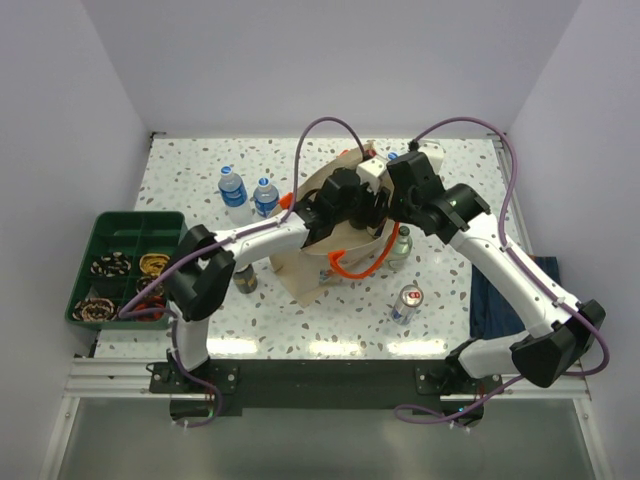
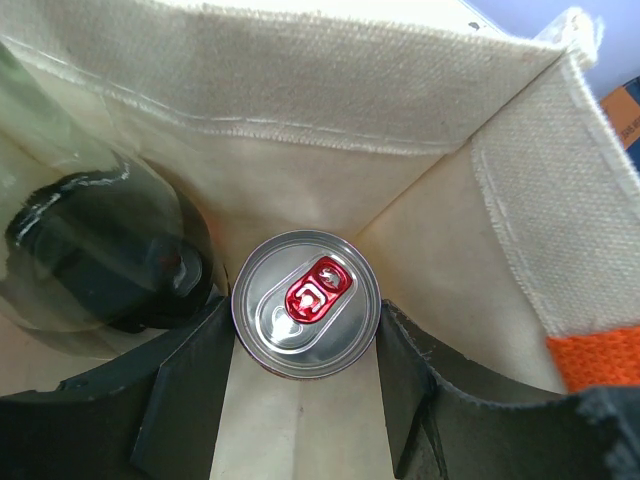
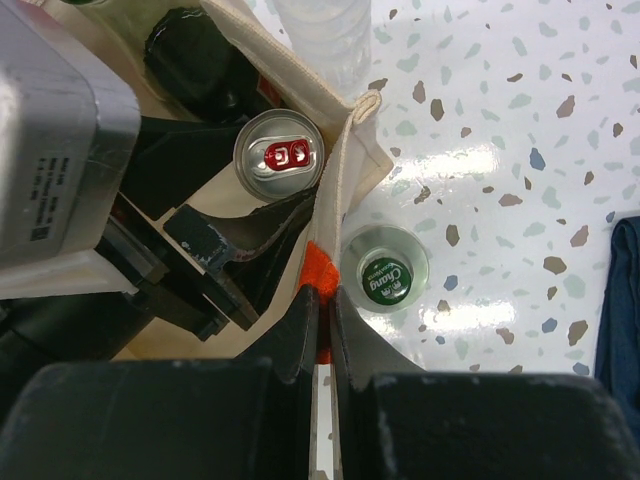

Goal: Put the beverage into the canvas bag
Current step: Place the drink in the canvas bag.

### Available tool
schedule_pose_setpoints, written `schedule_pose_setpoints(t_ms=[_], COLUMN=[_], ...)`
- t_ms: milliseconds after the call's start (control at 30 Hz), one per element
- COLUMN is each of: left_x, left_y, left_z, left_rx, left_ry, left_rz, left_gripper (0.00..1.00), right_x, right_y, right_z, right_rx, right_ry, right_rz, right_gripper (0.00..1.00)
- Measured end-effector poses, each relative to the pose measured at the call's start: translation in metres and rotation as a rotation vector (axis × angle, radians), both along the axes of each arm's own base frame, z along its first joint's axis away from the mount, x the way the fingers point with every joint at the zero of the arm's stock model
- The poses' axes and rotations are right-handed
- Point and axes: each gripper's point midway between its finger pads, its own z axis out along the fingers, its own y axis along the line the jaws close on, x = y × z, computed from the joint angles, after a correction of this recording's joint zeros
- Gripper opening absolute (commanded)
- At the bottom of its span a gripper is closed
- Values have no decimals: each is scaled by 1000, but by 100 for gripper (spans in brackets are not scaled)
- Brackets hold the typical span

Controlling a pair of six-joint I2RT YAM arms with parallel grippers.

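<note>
Beverage: silver beverage can (image 2: 306, 303) with a red pull tab, upright inside the canvas bag (image 2: 300, 90), near one inner corner.
Left gripper: the left gripper (image 2: 305, 315) reaches down into the bag; its dark fingers (image 2: 190, 390) sit against the can's two sides, clamped on it.
Right gripper: the right gripper (image 3: 322, 300) is pinched nearly closed on the bag's rim, where an orange strap (image 3: 318, 275) meets the canvas.
Bag: beige and boxy, standing mid-table in the top view, mouth open, with both arms meeting over it.
Also in the bag: a glass bottle with a dark top (image 2: 100, 250), just beside the can.
Outside the bag: a green-capped bottle (image 3: 385, 277) stands on the table (image 3: 500, 120), close against the bag wall by the right gripper.
Loose can: another silver can (image 1: 407, 303) stands on the table, nearer the arm bases than the bag.
Water bottles: two with blue caps (image 1: 232, 187) stand together, left of the bag and apart from it.
Tray: a green tray (image 1: 110, 225) with compartments at the table's left edge, several holding small items.
Cloth: blue cloth (image 1: 495, 300) at the table's right edge.
</note>
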Motion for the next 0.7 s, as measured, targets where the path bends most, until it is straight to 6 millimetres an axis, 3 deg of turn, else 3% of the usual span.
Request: schedule_pose_setpoints(t_ms=[400,700], left_x=[3,3], left_y=[-1,0], left_z=[-33,-38], left_rx=[61,72], left_ry=[27,31], left_rz=[21,29], left_gripper=[0,0], right_x=[0,0], right_y=[0,0], right_z=[0,0], right_rx=[0,0], right_ry=[1,0], right_rz=[1,1], right_gripper=[0,0])
